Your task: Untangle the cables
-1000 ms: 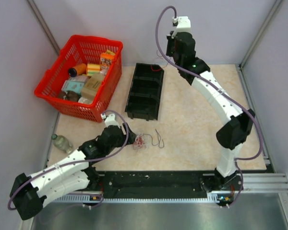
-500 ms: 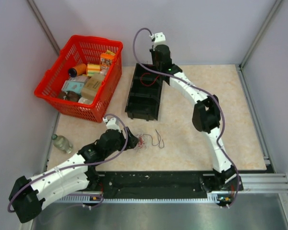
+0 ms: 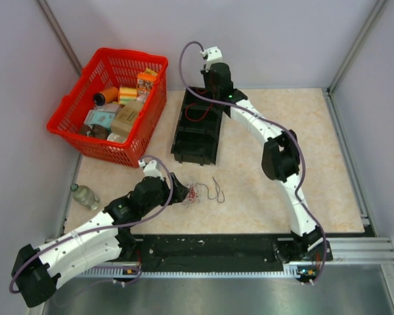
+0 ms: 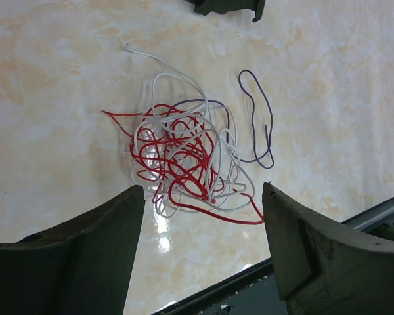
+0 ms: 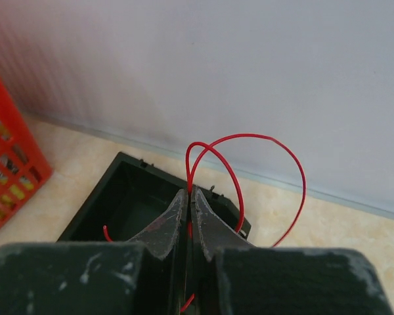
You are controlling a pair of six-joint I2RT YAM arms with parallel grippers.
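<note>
The right gripper [image 5: 189, 191] has its 2 fingers pressed together on 1 red cable [image 5: 249, 136], pinched just below the tips, so that the wire arcs up in 2 loops above them and trails down between them into the far compartment of the black tray [image 3: 196, 143]. 1 second ago this arm stood raised off the tray's far right corner; it has since swung left and lowered, and the gripper now hangs over that far compartment, with the red wire showing inside it in the top view. The left gripper [image 4: 200, 197] has its fingers spread wide and holds nothing; it hovers over the tangle of red and white cables [image 4: 184, 157], which lies on the table on the near side of the tray. A dark blue-black cable [image 4: 262, 131] forms a narrow loop beside the tangle, 1 end running into it. The tangle and the dark cable lie as they did 1 second ago, and the left arm has shifted only slightly. The tray has 3 compartments in a row and sits on a beige marbled table [image 3: 328, 131]. A red basket [image 3: 65, 121] filled with small packages stands to the tray's left. A small bottle [image 3: 84, 194] lies at the table's left edge, nearer than the tray. Plain pale walls [image 3: 282, 39] close the space behind the tray and to both sides.
</note>
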